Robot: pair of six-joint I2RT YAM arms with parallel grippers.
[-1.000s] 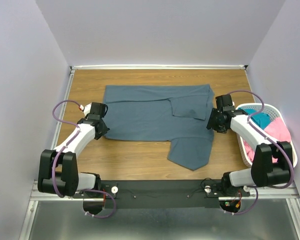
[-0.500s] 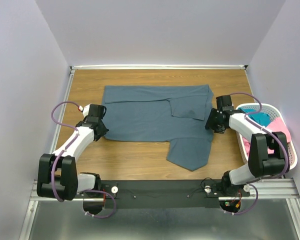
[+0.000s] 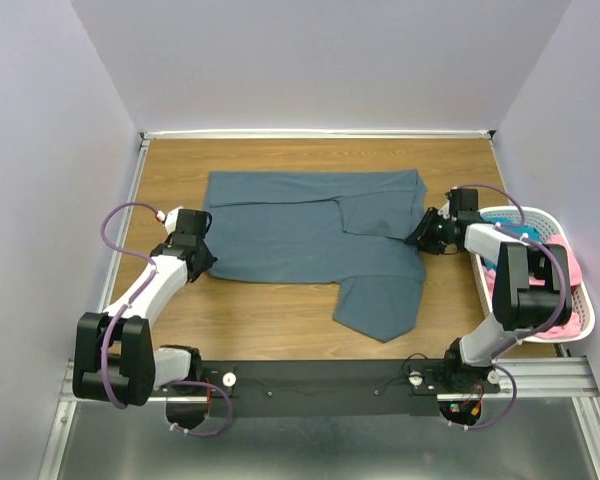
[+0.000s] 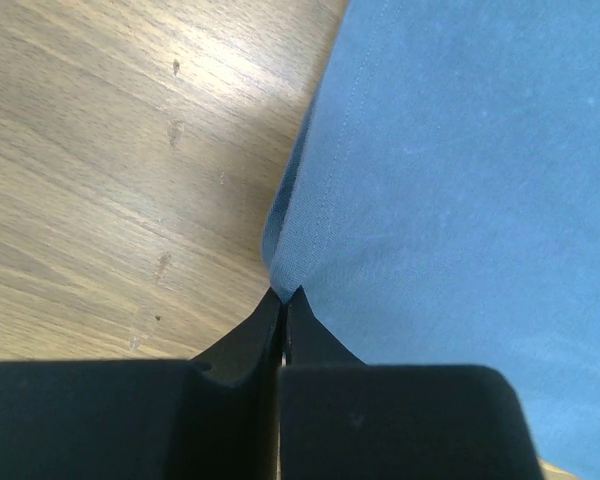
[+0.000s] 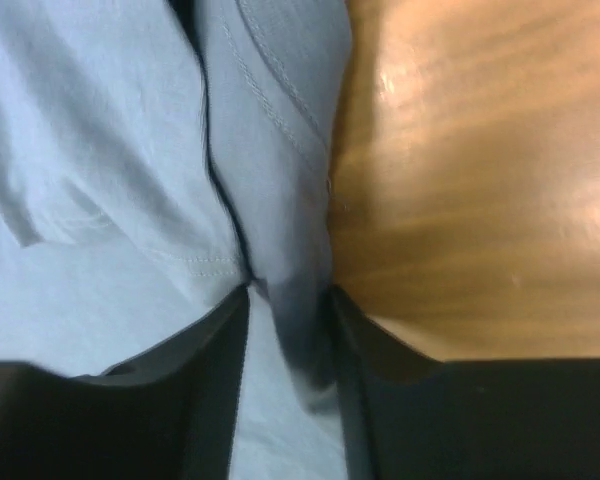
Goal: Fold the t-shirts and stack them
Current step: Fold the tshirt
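— While looking down from above: spotted the blue-grey shirt [image 3: 300, 235]?

— Yes. Spread flat on the worktop [image 3: 270, 320], stretched between the two pincers. One sleeve [image 3: 380, 215] folded in over the body, close to the right pincer [image 3: 418, 238]. Another flap of cloth jutting out toward the arm bases, just below that same pincer.

— State of the left pincer [image 3: 208, 262]?

— Closed tight. Both fingertips [image 4: 245, 335] pressed together, with the shirt's hemmed corner nipped right at the tips. Bare wood to its left in the wrist view; cloth ahead and to its right.

— And the right one?

— Roughly a third open, low against the worktop. Its fingers [image 5: 215, 340] astride the shirt's side edge, a fold of stitched hem running down into the gap between them. Cloth to its left in the wrist view, bare wood to its right.

— Squeezing the cloth?

— Hard to tell. Cloth filling the gap, though.

— Any other shirts?

— Pink shirt [image 3: 570, 265] bundled in the white basket [image 3: 525, 212], behind the right pincer and beside that arm. Well apart from the left pincer.
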